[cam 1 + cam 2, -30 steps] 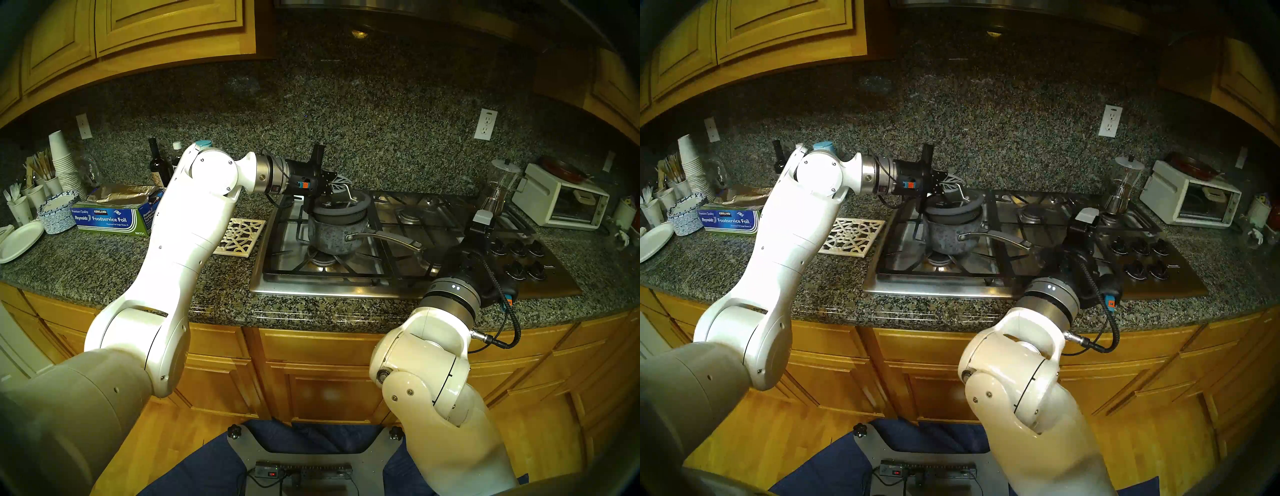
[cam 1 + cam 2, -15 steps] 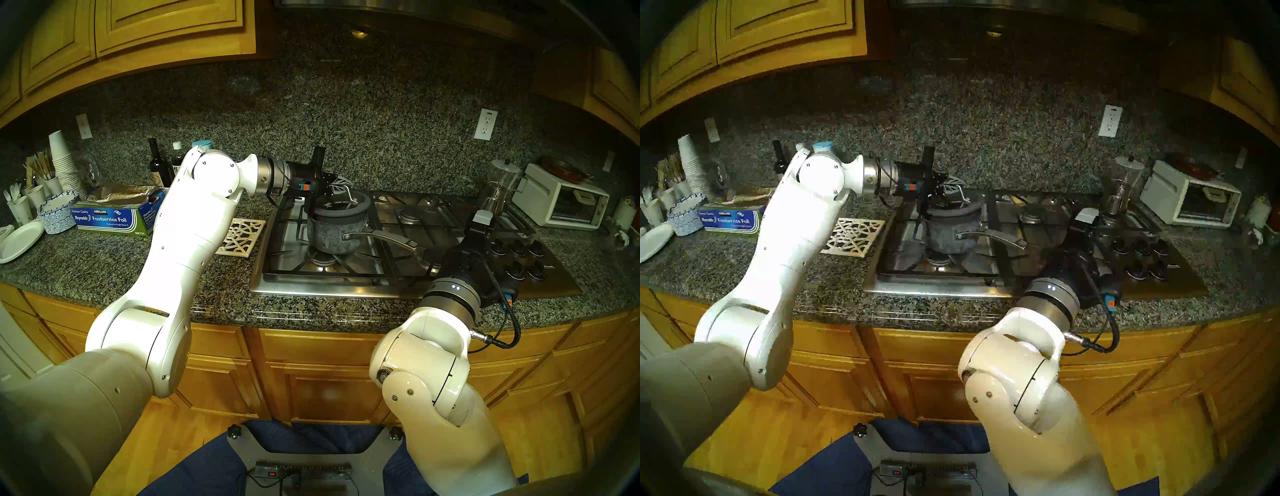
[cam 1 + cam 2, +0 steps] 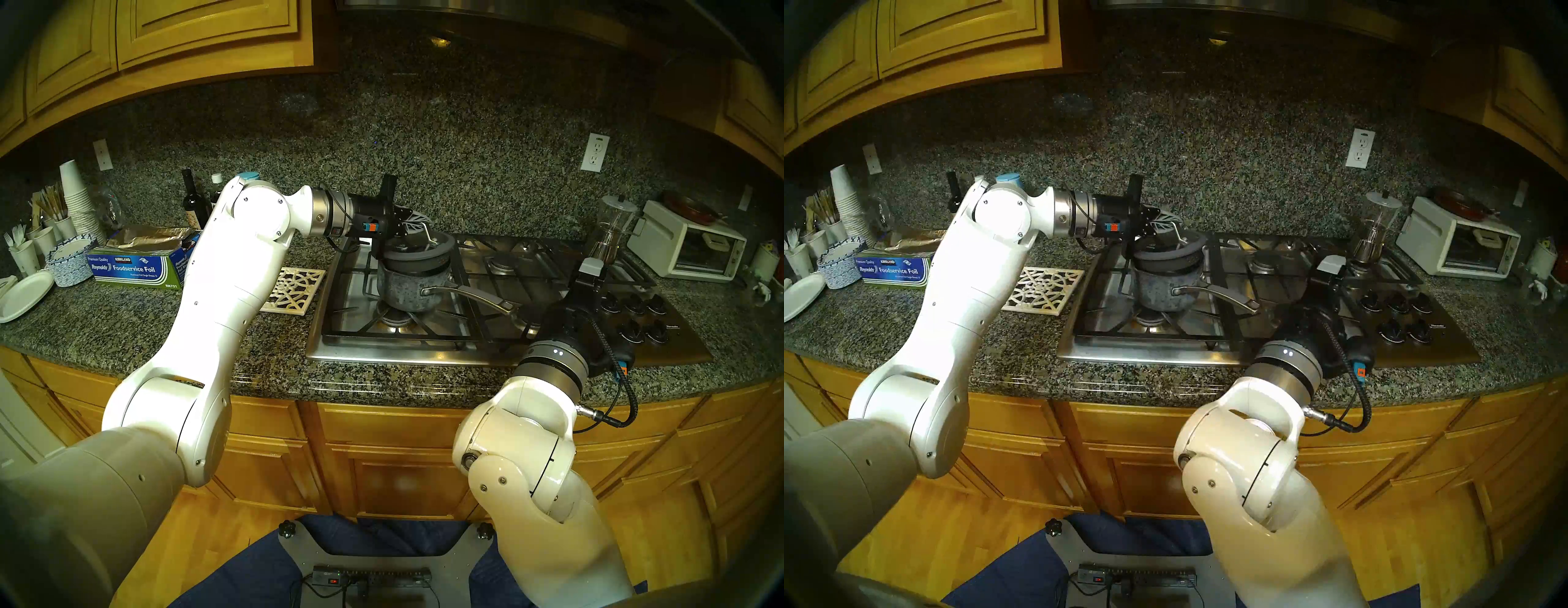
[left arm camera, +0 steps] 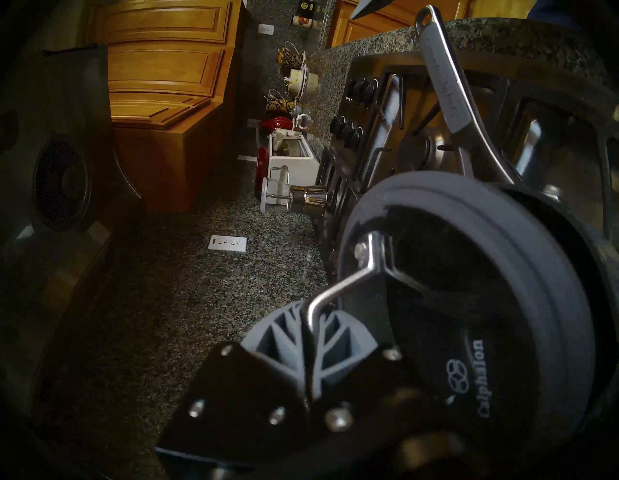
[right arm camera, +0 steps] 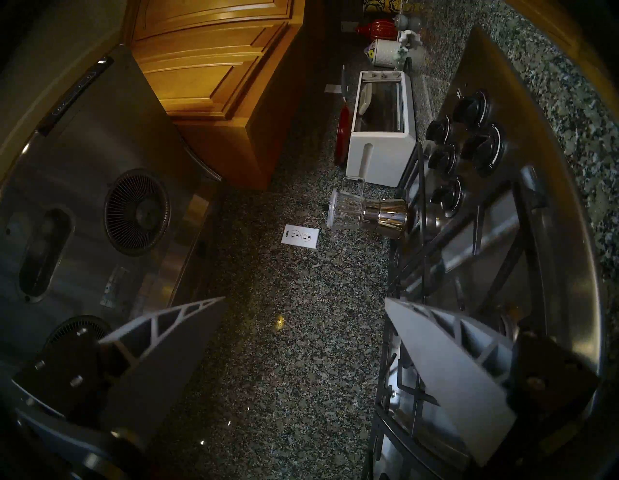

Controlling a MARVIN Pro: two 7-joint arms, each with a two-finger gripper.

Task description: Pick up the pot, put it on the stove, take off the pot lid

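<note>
The dark grey mottled pot (image 3: 409, 291) stands on the front left burner of the steel stove (image 3: 488, 354), its long handle (image 3: 471, 295) pointing right. The glass pot lid (image 3: 420, 251) sits tilted on the pot's rim. My left gripper (image 3: 418, 228) is shut on the lid's silver loop handle (image 4: 338, 285); the lid (image 4: 469, 301) fills the left wrist view's right side. My right gripper (image 5: 301, 335) is open and empty, hovering over the stove's right half, just past the pot handle's end.
A white lattice trivet (image 3: 292, 291) lies left of the stove, and a foil box (image 3: 135, 267) further left. Bottles (image 3: 193, 199), paper cups and plates stand at the far left. A glass coffee pot (image 3: 613, 229), black knobs (image 3: 636, 314) and a white toaster oven (image 3: 687, 248) are on the right.
The left gripper dipped with the lid half a second ago and has lifted it slightly again, so the lid sits more tilted. The right arm has not moved.
</note>
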